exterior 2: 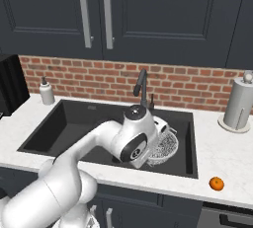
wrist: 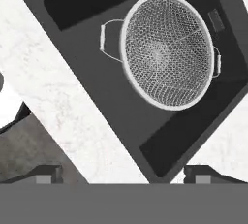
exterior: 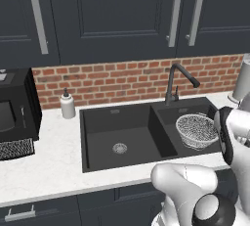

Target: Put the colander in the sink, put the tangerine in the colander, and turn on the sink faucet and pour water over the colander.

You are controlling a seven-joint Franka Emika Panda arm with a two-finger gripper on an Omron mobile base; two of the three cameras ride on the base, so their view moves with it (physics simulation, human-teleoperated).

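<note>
Colander: sits in the sink's smaller basin, empty.
Gripper: above the colander, fingers spread wide, holding nothing.
Tangerine: on the counter, just right of the sink.
Tip: reach over, come straight down, squeeze the tangerine gently.

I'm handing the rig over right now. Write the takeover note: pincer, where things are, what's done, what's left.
Pincer: open, empty, above the sink's front edge.
Colander: sits in the right basin, nothing in it. Done.
Tangerine: on the counter, right of the sink near the front edge. Still to go into the colander.
Sink faucet: no water seen running. Still to turn on over the colander.
</note>
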